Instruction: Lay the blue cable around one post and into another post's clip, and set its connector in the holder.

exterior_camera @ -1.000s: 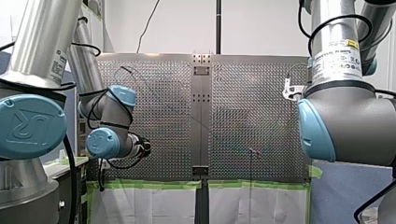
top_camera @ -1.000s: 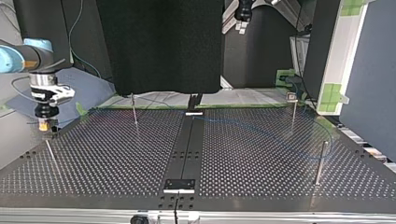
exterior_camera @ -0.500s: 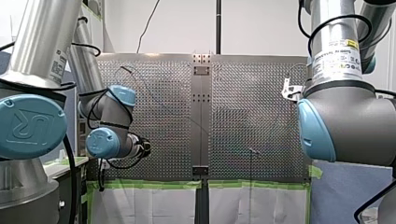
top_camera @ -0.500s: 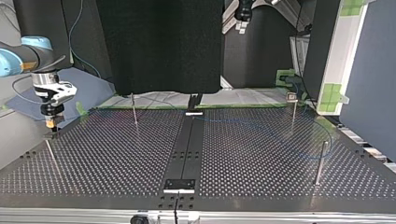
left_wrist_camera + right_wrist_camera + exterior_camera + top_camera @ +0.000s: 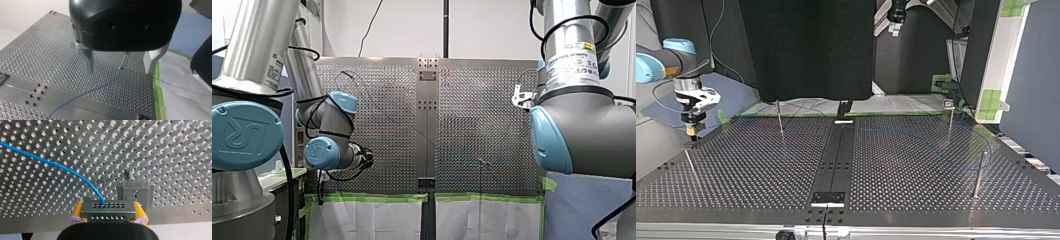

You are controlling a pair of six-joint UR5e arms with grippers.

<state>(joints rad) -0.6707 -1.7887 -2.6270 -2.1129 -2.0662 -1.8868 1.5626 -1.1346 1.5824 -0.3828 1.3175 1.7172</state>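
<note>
In the right wrist view my right gripper (image 5: 107,216) is shut, its yellow pads (image 5: 78,210) clamping a perforated metal connector (image 5: 108,209). The blue cable (image 5: 62,168) leaves the connector's face. A grey holder (image 5: 135,193) stands on the plate just ahead of the connector. At the top view's left the same gripper (image 5: 692,131) hangs just above the plate's edge. The cable (image 5: 916,137) arcs over that view's right half, past a clip post (image 5: 950,117). My left gripper (image 5: 120,66) is open above the plate, with a thin post (image 5: 123,61) and the cable (image 5: 100,86) beneath it.
More thin posts stand on the perforated table (image 5: 761,170): one near the back (image 5: 780,119), one at the top view's right (image 5: 979,172), and a leaning rod (image 5: 691,167) at its left. A dark strip with a bracket (image 5: 828,197) runs down the middle.
In the top view my right gripper has shifted a little rightward, toward the plate, still holding the connector. My left arm has stayed still.
</note>
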